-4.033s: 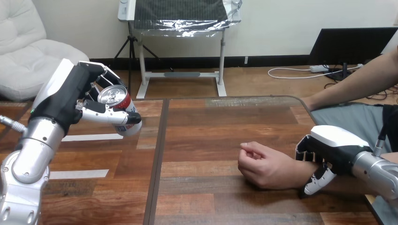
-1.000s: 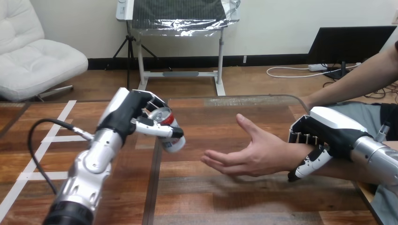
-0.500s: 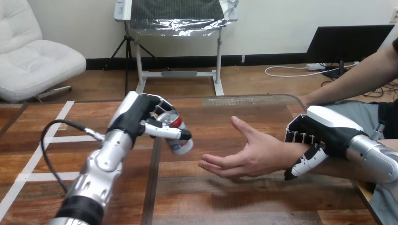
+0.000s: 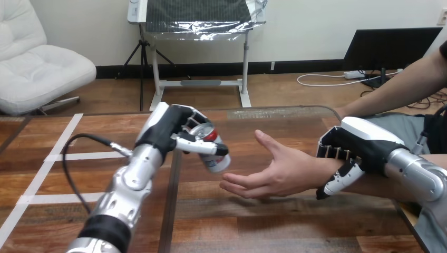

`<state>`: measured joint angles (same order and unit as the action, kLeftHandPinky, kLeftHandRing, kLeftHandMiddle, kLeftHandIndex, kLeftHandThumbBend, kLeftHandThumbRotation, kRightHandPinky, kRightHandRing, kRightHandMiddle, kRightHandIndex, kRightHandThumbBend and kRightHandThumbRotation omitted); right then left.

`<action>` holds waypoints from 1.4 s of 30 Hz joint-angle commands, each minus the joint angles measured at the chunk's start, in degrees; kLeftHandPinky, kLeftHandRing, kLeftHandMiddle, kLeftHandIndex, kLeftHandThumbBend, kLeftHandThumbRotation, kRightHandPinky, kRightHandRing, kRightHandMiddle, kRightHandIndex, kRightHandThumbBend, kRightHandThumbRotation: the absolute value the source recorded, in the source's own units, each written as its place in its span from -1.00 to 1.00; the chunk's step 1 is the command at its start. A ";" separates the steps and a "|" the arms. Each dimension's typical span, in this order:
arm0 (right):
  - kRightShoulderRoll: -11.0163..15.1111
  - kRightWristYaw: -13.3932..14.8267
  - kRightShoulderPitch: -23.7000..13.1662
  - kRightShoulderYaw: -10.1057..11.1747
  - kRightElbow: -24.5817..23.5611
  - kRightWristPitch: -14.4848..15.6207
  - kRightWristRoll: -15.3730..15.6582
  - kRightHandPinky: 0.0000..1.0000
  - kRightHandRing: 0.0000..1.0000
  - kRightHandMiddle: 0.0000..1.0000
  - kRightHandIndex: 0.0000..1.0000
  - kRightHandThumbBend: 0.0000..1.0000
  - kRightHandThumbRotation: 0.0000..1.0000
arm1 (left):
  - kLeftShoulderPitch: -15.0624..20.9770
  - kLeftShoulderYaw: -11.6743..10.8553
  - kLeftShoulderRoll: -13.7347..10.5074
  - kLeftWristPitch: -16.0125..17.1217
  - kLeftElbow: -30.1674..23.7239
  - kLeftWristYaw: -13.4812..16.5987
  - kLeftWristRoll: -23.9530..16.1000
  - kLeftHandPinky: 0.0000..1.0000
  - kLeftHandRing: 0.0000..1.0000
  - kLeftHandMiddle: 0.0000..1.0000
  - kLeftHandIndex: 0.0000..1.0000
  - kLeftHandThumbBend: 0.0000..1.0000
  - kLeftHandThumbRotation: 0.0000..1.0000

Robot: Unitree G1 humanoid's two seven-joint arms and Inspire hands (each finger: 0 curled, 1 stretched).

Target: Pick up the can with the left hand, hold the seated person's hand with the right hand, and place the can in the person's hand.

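The can [image 4: 212, 149] was clamped in the left hand [image 4: 171, 129], clear of the table [image 4: 274, 226] and not yet in the person's hand [image 4: 274, 171].

Nearest to us, the left forearm [image 4: 124, 195] rose from the view's bottom edge and ran up and to the right toward the can.

At mid-table, the person's hand lay open. Its palm was turned away from us, its thumb was raised, and its fingertips pointed to the view's left. Beside it, the right hand [image 4: 353, 145] sat over the person's wrist [image 4: 312, 173], with fingers curled across the top and thumb hooked down the near side. We read it as closed round the wrist.

Slightly farther off, the left hand's fingers wrapped the can from behind and its thumb lay across the can's front. The can was tilted. Its long axis ran from the silver top, nearest the left hand, down and to the right to its base. The base stood near the person's fingertips, just above and left of them, and did not touch them.

The governing relation was this: the palm lay to the right of the can and slightly below it, roughly in line with the can's axis. The left hand alone was on the can, and the right hand stood well apart beyond the palm. We judged that the coming move called for a short travel right and away from us before the fingers loosened.
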<state>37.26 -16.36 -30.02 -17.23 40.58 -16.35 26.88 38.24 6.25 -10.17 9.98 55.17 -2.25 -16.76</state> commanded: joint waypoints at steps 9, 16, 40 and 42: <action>-6.42 -0.45 -4.83 -0.51 -2.38 2.07 -0.61 -0.32 -0.23 -0.14 -0.14 0.65 -0.98 | 10.30 0.46 2.22 4.74 2.07 2.83 0.04 -0.37 -0.30 -0.20 -0.15 0.67 -1.00; -7.13 -0.18 -5.33 -0.62 -2.07 2.16 -0.40 -0.33 -0.24 -0.14 -0.14 0.66 -0.94 | 11.05 1.09 3.05 5.21 2.49 3.74 -0.40 -0.39 -0.32 -0.22 -0.15 0.70 -1.00; -8.51 -0.30 -6.79 -0.50 -1.46 3.45 -0.19 -0.35 -0.26 -0.16 -0.15 0.65 -0.92 | 12.01 1.33 5.65 6.76 0.72 1.63 2.01 -0.46 -0.35 -0.25 -0.16 0.66 -1.00; -8.58 -0.19 -6.91 -0.44 -1.34 3.30 -0.26 -0.36 -0.26 -0.17 -0.16 0.64 -0.93 | 12.12 1.35 5.89 6.56 0.60 1.52 2.05 -0.45 -0.35 -0.24 -0.16 0.67 -1.00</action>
<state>32.24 -16.78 -34.76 -17.36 40.06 -12.79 27.42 44.44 7.76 -5.94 14.26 58.52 -0.14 -16.07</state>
